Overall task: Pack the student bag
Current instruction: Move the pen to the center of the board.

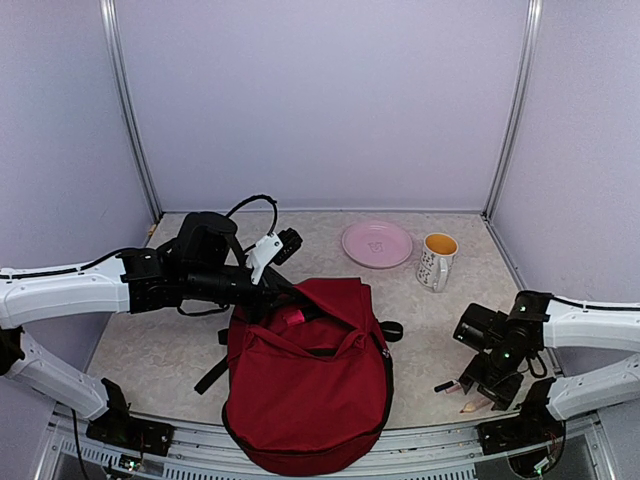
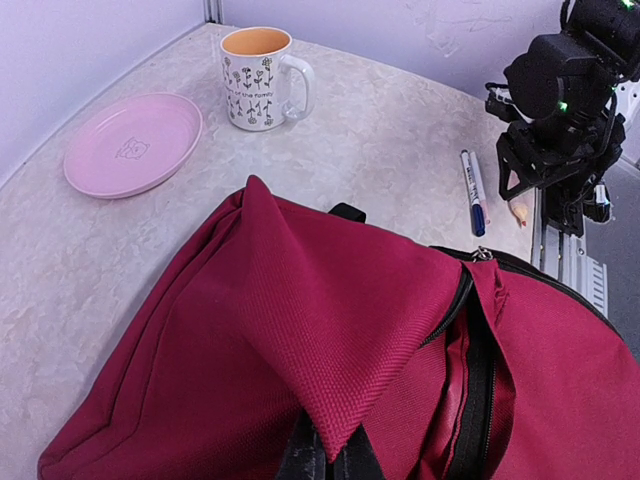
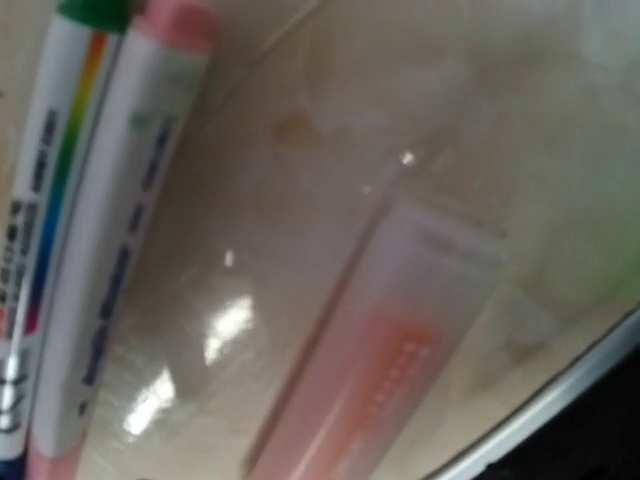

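From above, the student bag lies mouth-open at the worktop's near edge, with bare room on either side. The left pincer is clamped on its rim, and the right pincer hangs spread (nothing held). The left wrist view shows the pinched fabric peak. In the right wrist view we see markers near the worktop's edge.

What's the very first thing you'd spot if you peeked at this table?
The big dark red student bag, sitting at the near middle of the table with its top unzipped, and the left gripper pinching a flap of its fabric up. Behind it sit a pink plate and a flowery mug, and on the right the right gripper hangs over some pens.
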`<state>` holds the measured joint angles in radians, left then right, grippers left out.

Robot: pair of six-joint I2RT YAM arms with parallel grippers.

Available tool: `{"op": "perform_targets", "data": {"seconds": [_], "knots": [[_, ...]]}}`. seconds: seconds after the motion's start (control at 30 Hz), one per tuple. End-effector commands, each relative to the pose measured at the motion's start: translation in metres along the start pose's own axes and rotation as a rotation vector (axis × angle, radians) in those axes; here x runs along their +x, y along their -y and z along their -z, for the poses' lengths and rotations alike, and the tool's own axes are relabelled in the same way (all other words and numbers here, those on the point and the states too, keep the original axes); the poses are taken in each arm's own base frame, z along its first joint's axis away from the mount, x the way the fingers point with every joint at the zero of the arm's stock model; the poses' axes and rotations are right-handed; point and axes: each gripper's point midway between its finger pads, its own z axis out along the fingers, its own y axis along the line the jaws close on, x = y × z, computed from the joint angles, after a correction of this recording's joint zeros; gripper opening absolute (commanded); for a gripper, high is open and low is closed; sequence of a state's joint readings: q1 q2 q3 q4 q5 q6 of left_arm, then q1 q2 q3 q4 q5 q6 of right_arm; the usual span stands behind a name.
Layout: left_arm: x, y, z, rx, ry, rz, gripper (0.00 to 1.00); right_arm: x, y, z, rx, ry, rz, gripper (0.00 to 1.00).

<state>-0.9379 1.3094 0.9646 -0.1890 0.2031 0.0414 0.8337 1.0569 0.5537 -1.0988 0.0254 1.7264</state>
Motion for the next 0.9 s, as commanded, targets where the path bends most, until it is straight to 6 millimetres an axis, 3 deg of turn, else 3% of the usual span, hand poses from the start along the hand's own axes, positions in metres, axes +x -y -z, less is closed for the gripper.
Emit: {"op": "perform_targets", "data": {"seconds": [0.0,0.27,0.47,0.53,0.67,0.87], "knots": [[-0.018,0.007,0.002,0.029,0.054,-0.012,0.00,0.002,-0.006,-0.005,0.013,-0.016,-0.011,0.79],[-0.017,0.006,0.001,0.022,0.048,-0.017,0.00,0.001,-0.016,-0.019,0.003,-0.016,-0.023,0.68],[-0.016,0.007,0.001,0.030,0.042,-0.017,0.00,0.001,-0.016,-0.037,-0.017,-0.017,-0.027,0.42],[-0.016,0.007,0.000,0.031,0.040,-0.017,0.00,-0.001,-0.027,-0.035,-0.054,-0.001,-0.004,0.34],[-0.016,0.007,0.000,0.032,0.038,-0.016,0.00,-0.005,-0.058,-0.025,-0.122,0.033,0.091,0.29],[-0.016,0.007,-0.001,0.033,0.037,-0.016,0.00,0.019,-0.103,-0.018,-0.238,-0.044,0.309,0.25]]}}
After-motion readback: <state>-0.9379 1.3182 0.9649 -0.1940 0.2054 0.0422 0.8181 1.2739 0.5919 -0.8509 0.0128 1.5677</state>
